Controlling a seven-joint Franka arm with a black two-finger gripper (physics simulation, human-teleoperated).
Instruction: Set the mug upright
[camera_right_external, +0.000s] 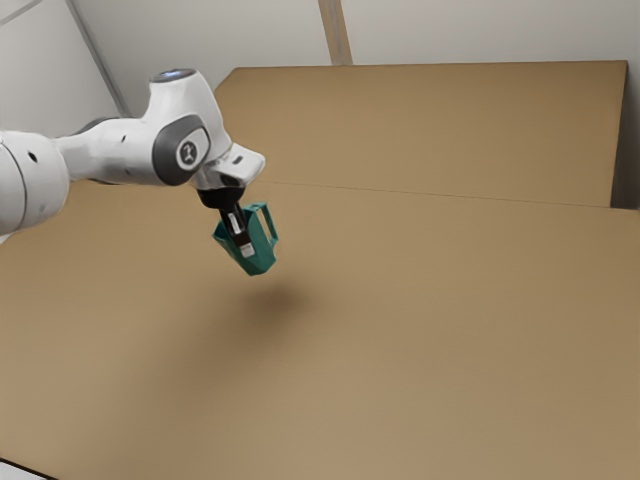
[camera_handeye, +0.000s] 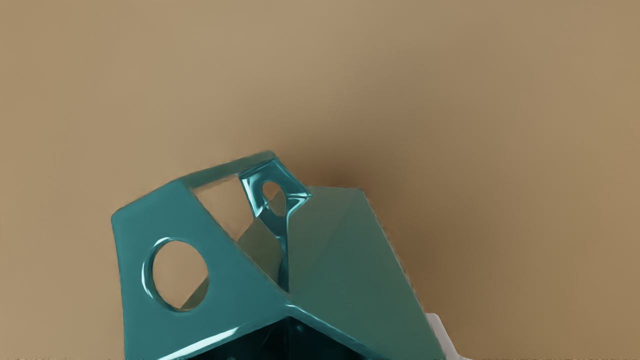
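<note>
1. The mug is held in the air above the bench, and no contact with the bench is seen beneath it.
2. It is grasped by the end effector, one dark finger of which is seen lying along the mug's side in the exterior view.
3. The mug is tilted rather than upright; its dark interior is seen close to the end effector in the wrist view.
4. The handle is turned toward the exterior view's right, and a round hole is cut through its flat part.
5. A pale edge is seen just beside the mug's outer wall in the wrist view.
6. A soft shadow is cast on the bench below the mug, apart from it.
7. The white arm is extended from the exterior view's left, with the end effector angled downward.
</note>
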